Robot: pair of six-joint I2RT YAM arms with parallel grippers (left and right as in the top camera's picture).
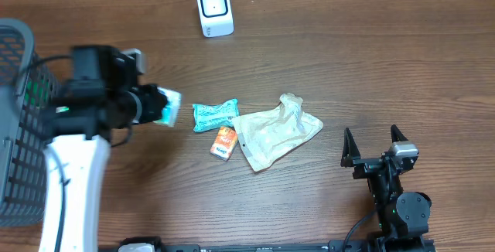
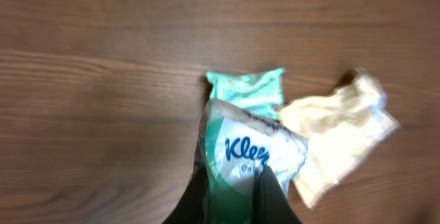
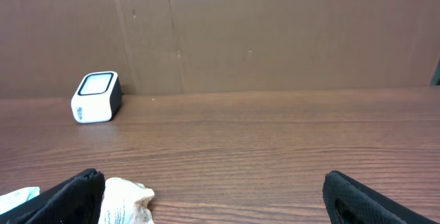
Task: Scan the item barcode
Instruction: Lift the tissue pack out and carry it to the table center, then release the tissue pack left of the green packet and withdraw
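My left gripper point(image 1: 155, 105) is shut on a white and teal Kleenex tissue pack point(image 2: 251, 157), held above the table left of centre. The same tissue pack point(image 1: 169, 107) pokes out past the fingers in the overhead view. The white barcode scanner point(image 1: 214, 9) stands at the table's far edge, and the right wrist view shows this scanner point(image 3: 97, 97) at the back left. My right gripper point(image 1: 374, 145) rests open at the front right with nothing between its fingers.
A teal wipes packet point(image 1: 214, 115), a small orange packet point(image 1: 223, 142) and a crumpled cream bag point(image 1: 274, 132) lie mid-table. A grey mesh basket point(image 1: 15, 120) stands at the left edge. A cardboard wall point(image 3: 275, 31) backs the table.
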